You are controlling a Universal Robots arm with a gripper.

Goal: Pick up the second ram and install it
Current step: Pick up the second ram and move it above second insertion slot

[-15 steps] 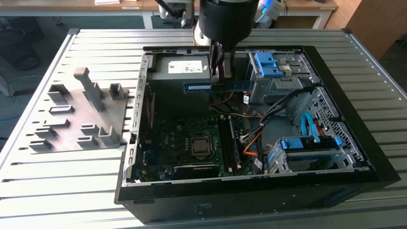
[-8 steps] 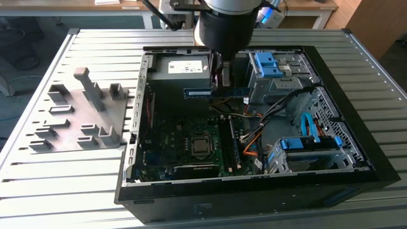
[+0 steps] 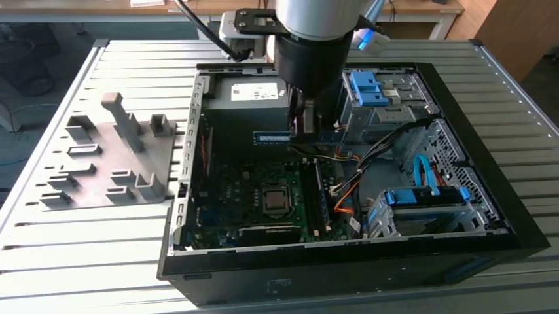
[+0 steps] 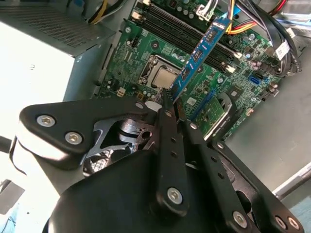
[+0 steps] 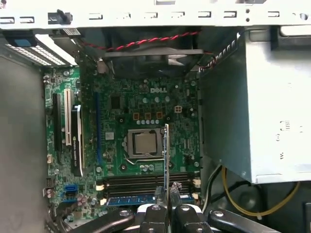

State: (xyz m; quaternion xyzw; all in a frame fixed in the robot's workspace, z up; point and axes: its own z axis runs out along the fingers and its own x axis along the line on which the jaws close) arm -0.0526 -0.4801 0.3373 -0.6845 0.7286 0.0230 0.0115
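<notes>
The gripper (image 4: pixel 168 103) has its jaws pressed onto the middle of the second ram (image 4: pixel 199 51), pinching the thin board between the two dark fingers (image 4: pixel 171 145). In the second wrist view the stick shows its flat face: a blue board with black chips, running from the fingertips out over the motherboard (image 4: pixel 146 68), clear of it and touching nothing else.

The first wrist view looks along the stick, so there it is only a thin upright edge. It lies in line with the processor socket (image 5: pixel 145 143) and crosses above the dark memory slots (image 5: pixel 141 180). That view also brings out what the other does not. A bluish stick (image 5: pixel 129 199) seems to sit already in the slot nearest the gripper, though the fingers partly cover it, so I cannot be sure it is seated. The grey power supply (image 5: pixel 272 97) stands just beside the board.

The exterior view gives the wider setting. The arm (image 3: pixel 319 26) reaches down into the open computer case (image 3: pixel 349 261), and the held stick sticks out level on both sides of the gripper, above the motherboard. The case lies on a slatted table (image 3: pixel 524 157). A grey fixture plate (image 3: pixel 96 176) with upright blocks lies beside it on the exterior view's left, well apart from the gripper.
</notes>
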